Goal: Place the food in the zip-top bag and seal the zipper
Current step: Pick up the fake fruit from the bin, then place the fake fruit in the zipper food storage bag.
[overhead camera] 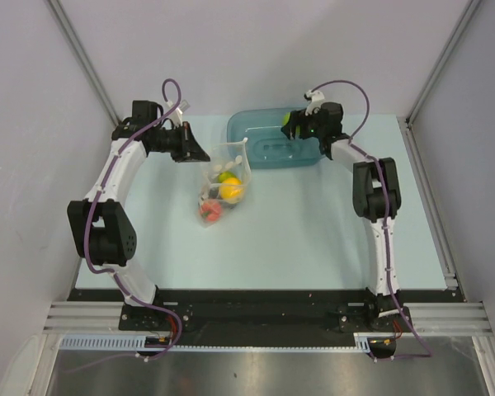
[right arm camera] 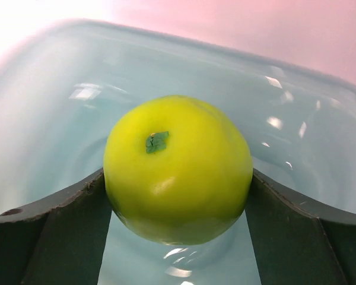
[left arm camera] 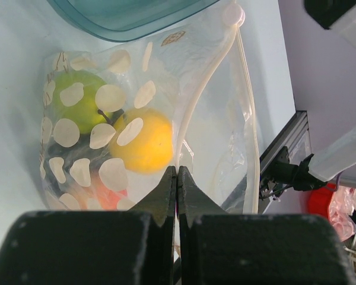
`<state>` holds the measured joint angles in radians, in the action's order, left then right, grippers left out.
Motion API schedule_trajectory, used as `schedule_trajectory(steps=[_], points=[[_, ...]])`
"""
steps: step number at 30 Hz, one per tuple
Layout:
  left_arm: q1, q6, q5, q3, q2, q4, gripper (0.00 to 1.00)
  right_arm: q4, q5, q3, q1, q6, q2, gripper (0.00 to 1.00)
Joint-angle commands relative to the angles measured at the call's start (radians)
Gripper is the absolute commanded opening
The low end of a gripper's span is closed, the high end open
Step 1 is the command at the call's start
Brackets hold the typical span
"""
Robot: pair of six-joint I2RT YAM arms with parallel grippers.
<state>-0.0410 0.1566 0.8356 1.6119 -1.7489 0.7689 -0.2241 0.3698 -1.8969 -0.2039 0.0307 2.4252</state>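
Note:
The zip-top bag (overhead camera: 224,172), clear with white dots, lies on the table in front of the teal tub. In the left wrist view the bag (left arm camera: 219,136) holds a green fruit (left arm camera: 77,105), an orange (left arm camera: 147,143), a red-orange peach (left arm camera: 108,196) and something dark at the left. Its pale zipper (left arm camera: 196,107) curves open. My left gripper (left arm camera: 177,173) is shut on the bag's edge and also shows in the top view (overhead camera: 201,156). My right gripper (overhead camera: 292,126) is shut on the green apple (right arm camera: 178,178) and holds it over the tub, as the top view (overhead camera: 286,129) confirms.
The teal translucent tub (overhead camera: 268,153) stands at the back centre, its wall filling the right wrist view (right arm camera: 296,119). Its rim (left arm camera: 124,24) is just behind the bag. The pale blue tabletop (overhead camera: 297,231) ends at metal rails on the right and near sides.

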Motion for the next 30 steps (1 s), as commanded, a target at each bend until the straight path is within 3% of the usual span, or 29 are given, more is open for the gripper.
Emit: schedule_trajectory(steps=[1, 7, 12, 15, 22, 28, 30], points=[[-0.014, -0.009, 0.017, -0.004, 0.034, -0.031, 0.00, -0.210, 0.279, 0.099, 0.003, 0.096, -0.289, 0.24], [-0.025, -0.014, 0.026, 0.005, 0.040, -0.022, 0.00, -0.265, 0.492, 0.274, -0.043, 0.146, -0.480, 0.25], [-0.045, -0.028, 0.011, 0.000, 0.060, -0.014, 0.01, -0.241, 0.667, 0.352, -0.113, 0.066, -0.601, 0.28], [-0.048, -0.022, 0.011, -0.009, 0.066, -0.022, 0.01, -0.054, 0.682, 0.351, -0.181, -0.027, -0.627, 0.28], [-0.049, -0.019, 0.019, -0.020, 0.078, -0.029, 0.01, 0.317, 0.608, 0.315, -0.330, -0.430, -0.620, 0.28], [-0.051, -0.006, 0.020, -0.038, 0.086, -0.043, 0.01, 0.427, 0.529, 0.236, -0.394, -0.453, -0.566, 0.43], [-0.053, -0.002, 0.020, -0.047, 0.091, -0.052, 0.01, 0.428, 0.500, 0.210, -0.405, -0.422, -0.548, 0.60]])
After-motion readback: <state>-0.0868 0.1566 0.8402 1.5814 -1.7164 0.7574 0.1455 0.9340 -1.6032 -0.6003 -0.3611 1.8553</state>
